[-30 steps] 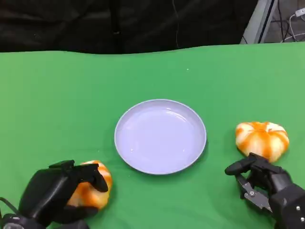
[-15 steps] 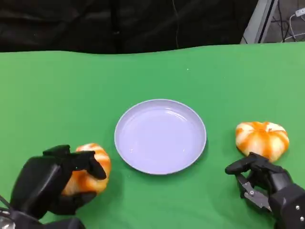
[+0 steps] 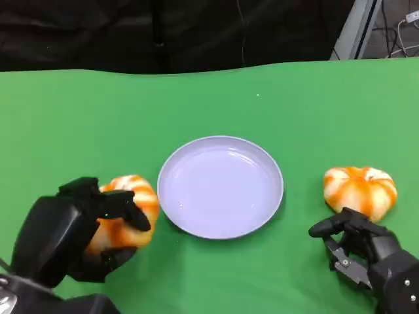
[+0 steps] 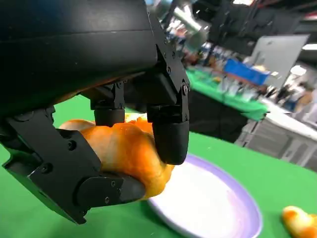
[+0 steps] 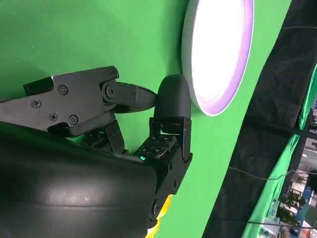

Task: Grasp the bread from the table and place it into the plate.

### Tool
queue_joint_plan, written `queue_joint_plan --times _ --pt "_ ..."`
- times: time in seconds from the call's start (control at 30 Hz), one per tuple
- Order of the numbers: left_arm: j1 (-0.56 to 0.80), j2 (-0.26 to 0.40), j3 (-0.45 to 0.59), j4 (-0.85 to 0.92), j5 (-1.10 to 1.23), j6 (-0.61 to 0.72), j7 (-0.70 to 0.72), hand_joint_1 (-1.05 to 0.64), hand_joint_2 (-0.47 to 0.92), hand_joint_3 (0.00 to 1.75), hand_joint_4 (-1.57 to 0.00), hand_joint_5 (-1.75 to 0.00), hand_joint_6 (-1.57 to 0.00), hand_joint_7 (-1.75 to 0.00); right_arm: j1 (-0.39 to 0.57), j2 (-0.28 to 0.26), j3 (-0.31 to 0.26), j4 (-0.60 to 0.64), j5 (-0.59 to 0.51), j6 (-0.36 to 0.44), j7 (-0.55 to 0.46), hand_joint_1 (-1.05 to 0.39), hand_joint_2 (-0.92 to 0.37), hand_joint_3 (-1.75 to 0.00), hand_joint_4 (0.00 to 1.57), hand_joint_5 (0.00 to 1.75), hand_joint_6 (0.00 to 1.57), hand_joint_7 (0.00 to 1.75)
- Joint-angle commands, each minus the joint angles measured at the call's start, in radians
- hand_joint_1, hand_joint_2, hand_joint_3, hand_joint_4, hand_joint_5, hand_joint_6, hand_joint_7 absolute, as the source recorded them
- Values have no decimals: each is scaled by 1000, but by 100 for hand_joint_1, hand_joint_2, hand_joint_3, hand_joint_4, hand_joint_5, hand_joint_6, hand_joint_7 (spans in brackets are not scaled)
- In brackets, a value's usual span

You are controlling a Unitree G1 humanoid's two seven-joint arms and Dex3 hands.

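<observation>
The left hand (image 3: pixel 78 229), at the lower left of the head view, grasps one bread roll (image 3: pixel 124 210): fingers wrap over its top and a thumb supports it from below, as the left wrist view confirms (image 4: pixel 124 153). The roll appears lifted clear of the green table (image 3: pixel 78 118), just beside the left rim of the plate (image 3: pixel 220 186) but not over it. Judged step: transport, with grasp complete and placement not yet done.

The next move calls for carrying the roll toward the centre of the frame until it sits above the plate's bare interior, lowering it, then releasing. The roll should clear the raised rim; contact with the rim could tip or push the plate.

A second roll (image 3: pixel 361 190) lies on the table at the right of the frame, well apart from the plate. The right hand (image 3: pixel 366 255) rests at the lower right, just below this roll, with nothing held; its fingers are closed together. Whether a fingertip touches the roll cannot be told.

Open room: the plate is empty, and bare table lies between the plate and the far table edge at the top of the frame. The path from the left hand to the plate is unobstructed.
</observation>
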Motion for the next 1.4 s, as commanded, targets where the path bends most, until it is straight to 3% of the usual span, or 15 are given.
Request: queue_joint_plan --times 0.03,0.23,0.53,1.07,1.4 --pt "-47 -13 -5 43 -19 -47 6 -9 43 107 -97 -147 -106 -98 5 -6 2 30 1 9 4 -30 -92 -40 67 175 77 111" --pt "-113 -41 -24 147 -4 -115 30 -10 45 105 -96 -146 -103 -102 5 -7 5 29 -6 8 -3 -31 -92 -40 68 175 78 110" --pt "-229 -71 -71 312 9 -190 39 -15 52 107 -87 -157 -89 -124 11 -3 10 24 -9 6 -10 -30 -92 -40 68 175 78 111" --pt "-425 -157 -160 546 47 -215 81 -10 54 106 -85 -159 -86 -130 18 5 21 12 -4 13 -16 -30 -92 -39 68 175 78 111" --pt "-538 -194 -207 658 66 -209 93 -9 64 86 -74 -172 -79 -136 20 1 34 12 -29 13 -48 -32 -92 -40 67 175 77 113"
